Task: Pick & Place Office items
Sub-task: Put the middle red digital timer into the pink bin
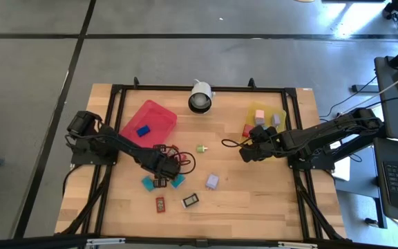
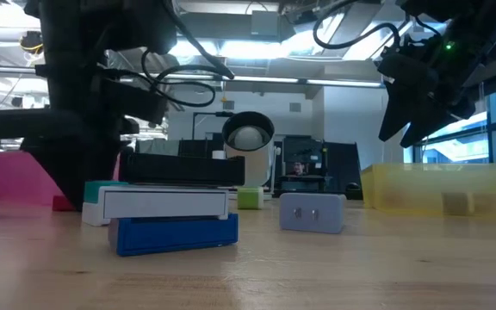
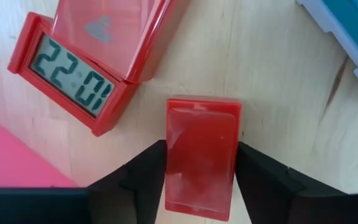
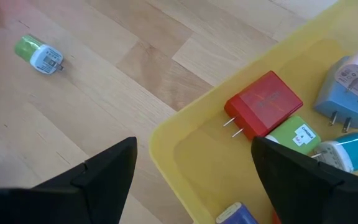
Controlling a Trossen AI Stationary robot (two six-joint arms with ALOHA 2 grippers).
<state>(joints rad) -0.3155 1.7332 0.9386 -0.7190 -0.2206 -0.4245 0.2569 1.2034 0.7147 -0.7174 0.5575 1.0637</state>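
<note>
My left gripper (image 3: 202, 150) points down at the table's middle left (image 1: 161, 168), closed around a small red block (image 3: 202, 134) that lies flat on the wood. A red clock (image 3: 73, 74) lies just beside it, with teal pieces (image 1: 148, 183) close by. Loose on the table are a lilac piece (image 1: 212, 181), a green one (image 1: 201, 148), a red one (image 1: 160, 204) and a black, white-labelled one (image 1: 191, 201). My right gripper (image 4: 194, 186) hovers open at the yellow tray's (image 4: 185, 143) edge, with nothing between its fingers. My left gripper pinches the red block by its two long sides (image 3: 173, 168) between its two fingers (image 3: 143, 171). The fingers come from above, pointing steeply down, and stand on the block's half nearer the wrist. The block lies flat on the table.
The red tray (image 1: 159, 111) at the far left holds a blue piece (image 1: 143, 130). The yellow tray (image 1: 254, 111) at the far right holds red (image 4: 263, 106), green, blue and teal pieces. A round white camera (image 1: 200, 97) stands at the far edge between the trays.
</note>
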